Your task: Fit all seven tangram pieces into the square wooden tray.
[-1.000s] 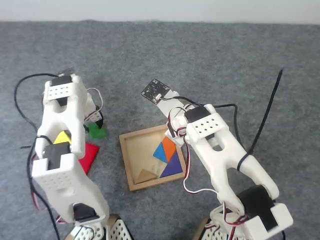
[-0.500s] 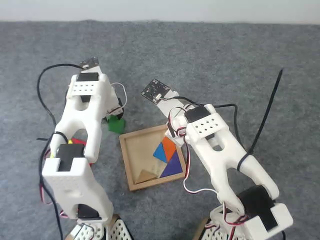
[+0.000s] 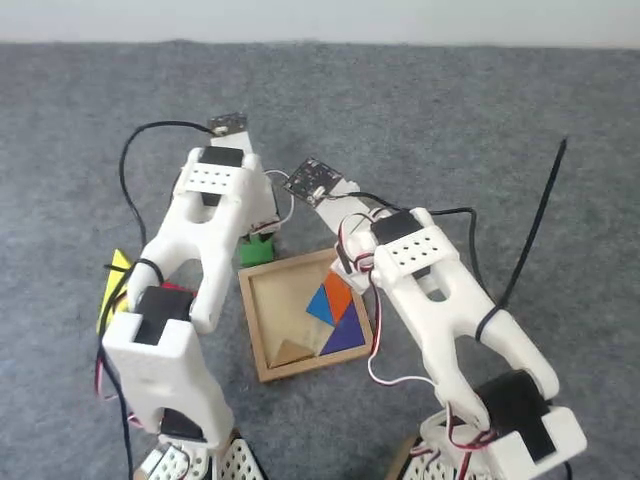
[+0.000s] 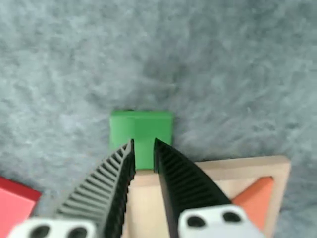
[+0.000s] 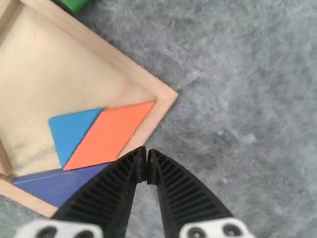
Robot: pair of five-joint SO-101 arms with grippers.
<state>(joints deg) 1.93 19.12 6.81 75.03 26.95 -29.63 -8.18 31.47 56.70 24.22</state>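
Observation:
My left gripper [image 4: 143,148] is shut just above a green square piece [image 4: 141,126], which lies at the far left corner of the square wooden tray [image 4: 233,166]. From above, the green piece [image 3: 258,248] touches or lies just outside the tray [image 3: 250,322] rim. Inside lie a blue triangle [image 3: 320,303], an orange parallelogram [image 3: 338,295], a purple triangle [image 3: 343,335] and a tan piece [image 3: 290,351]. My right gripper [image 5: 146,153] is shut on nothing, just outside the tray's [image 5: 109,54] far right corner, beside the orange piece [image 5: 111,134].
A yellow piece [image 3: 115,285] lies on the grey carpet left of the left arm. A red piece [image 4: 15,206] is mostly under that arm. The left half of the tray floor is bare wood. Open carpet stretches behind and to the right.
The left arm swung right with the green piece, from beside the red and yellow pieces to the tray's far left corner. The yellow piece is now uncovered. The right arm stayed still.

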